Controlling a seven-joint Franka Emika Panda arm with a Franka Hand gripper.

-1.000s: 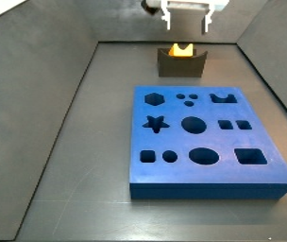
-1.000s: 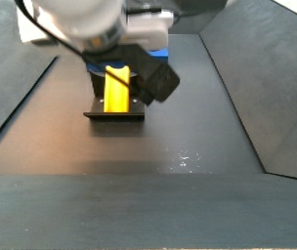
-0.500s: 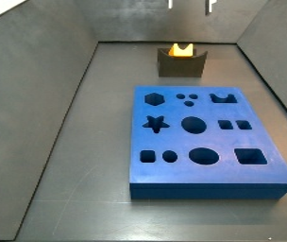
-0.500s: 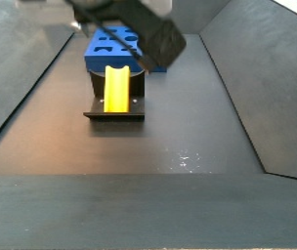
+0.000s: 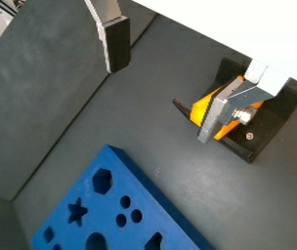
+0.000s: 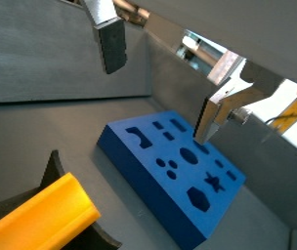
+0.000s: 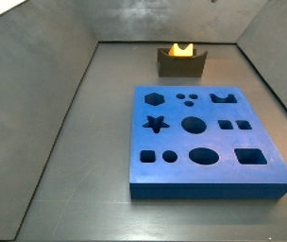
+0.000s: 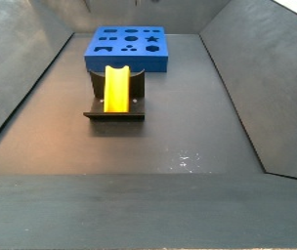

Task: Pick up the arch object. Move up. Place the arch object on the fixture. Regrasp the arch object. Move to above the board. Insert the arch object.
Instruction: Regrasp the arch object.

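Between the fingers (image 5: 113,39) nothing is held: jaws stand wide apart, gripper (image 5: 164,83) raised well above the floor and out of both side views. Both wrist views show only the silver plates with dark pads. Arch object (image 8: 116,86) sits in the U-shaped dip of the fixture (image 8: 114,116), standing up out of its top; the yellow block (image 7: 180,50) shows likewise in both side views. Board (image 7: 204,140) lies flat on the dark floor, well apart from the fixture, all cutouts unfilled.
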